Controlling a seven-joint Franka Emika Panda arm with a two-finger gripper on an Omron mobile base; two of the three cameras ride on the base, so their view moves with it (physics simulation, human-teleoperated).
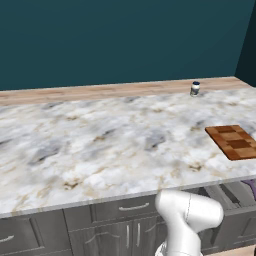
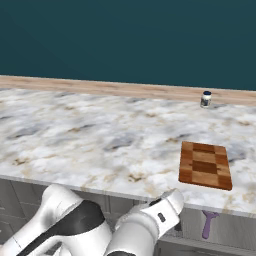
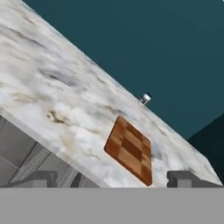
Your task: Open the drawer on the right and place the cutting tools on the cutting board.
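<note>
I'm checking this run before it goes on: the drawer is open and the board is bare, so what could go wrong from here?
1. The purple tool lies low in the drawer, under the counter edge; the open hand may bump that edge when reaching in.
2. The cutting board sits near that edge, so a tool set down carelessly could slide off.

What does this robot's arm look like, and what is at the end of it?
The arm is glossy white with rounded, tube-like segments and dark inlays at the joints. No cables or markings are visible. Its gripper ends in two small, blocky dark grey fingertips.
</note>
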